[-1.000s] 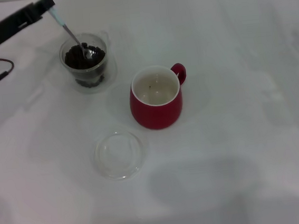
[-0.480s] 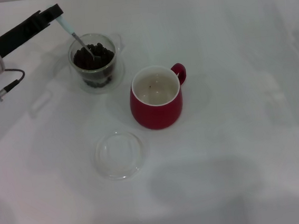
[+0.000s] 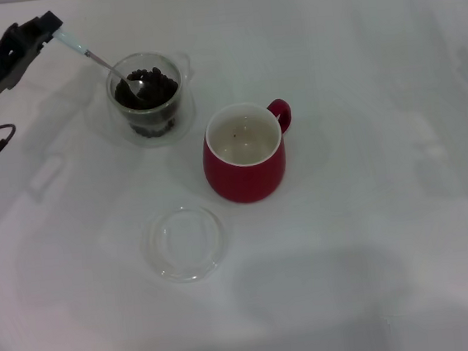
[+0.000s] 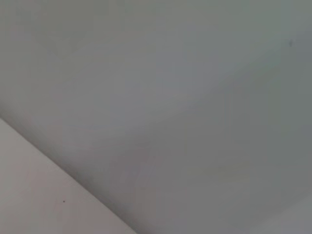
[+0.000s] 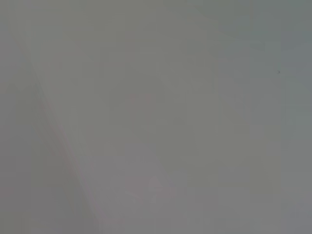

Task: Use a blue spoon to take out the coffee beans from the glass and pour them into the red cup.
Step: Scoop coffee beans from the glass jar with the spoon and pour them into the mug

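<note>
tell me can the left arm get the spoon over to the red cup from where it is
Probably yes. The left gripper holds the spoon with its bowl in the glass of beans. The red cup stands open-topped beside the glass, nothing between or above them.

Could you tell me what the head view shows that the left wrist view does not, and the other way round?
Only the head view shows the work: the left pincer holds the blue spoon by its handle, its bowl down among the coffee beans in the glass. The red cup stands nearer, apart from the glass, and a clear round dish lies in front of it. Only the left wrist view shows a blank grey surface crossed by one slanting edge, with no object recognisable. They share no identifiable object, and neither shows the right pincer.
</note>
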